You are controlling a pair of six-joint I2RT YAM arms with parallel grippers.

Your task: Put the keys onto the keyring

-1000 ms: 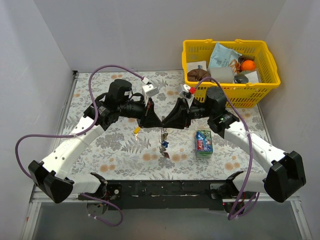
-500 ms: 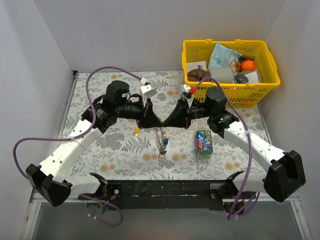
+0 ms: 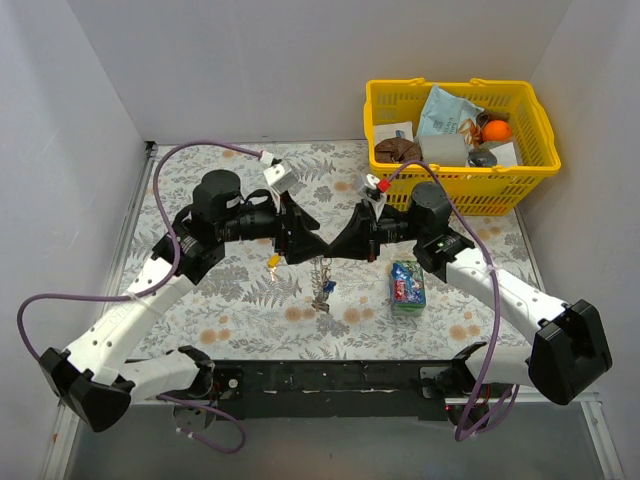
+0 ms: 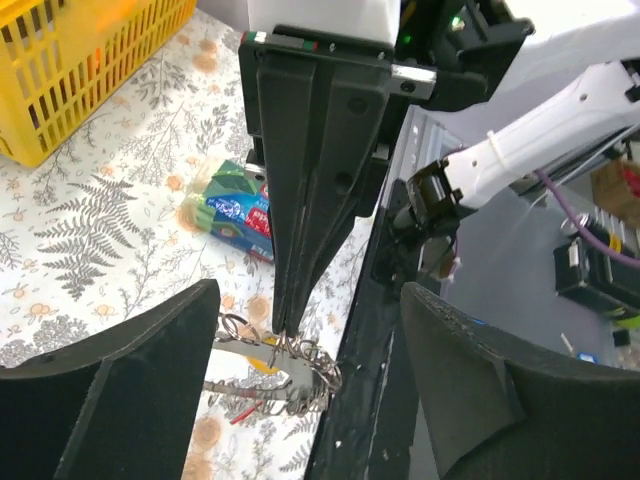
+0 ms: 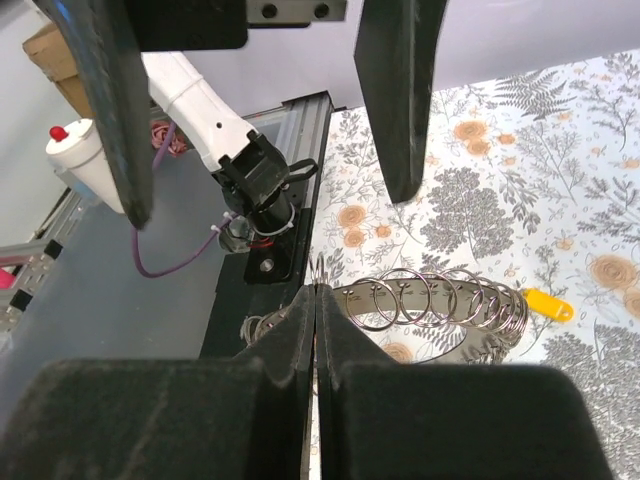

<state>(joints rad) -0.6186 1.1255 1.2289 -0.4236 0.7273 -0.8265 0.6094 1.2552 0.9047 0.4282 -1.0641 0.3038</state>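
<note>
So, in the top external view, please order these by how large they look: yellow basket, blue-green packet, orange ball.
Largest to smallest:
1. yellow basket
2. blue-green packet
3. orange ball

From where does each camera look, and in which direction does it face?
Top external: above and behind, looking down at the table; left arm, right arm show.
Left wrist: faces the right gripper shut on the keyring; own open fingers frame it.
Right wrist: faces the left gripper; own shut fingers below.
Shared: both wrist views see the keyring.
</note>
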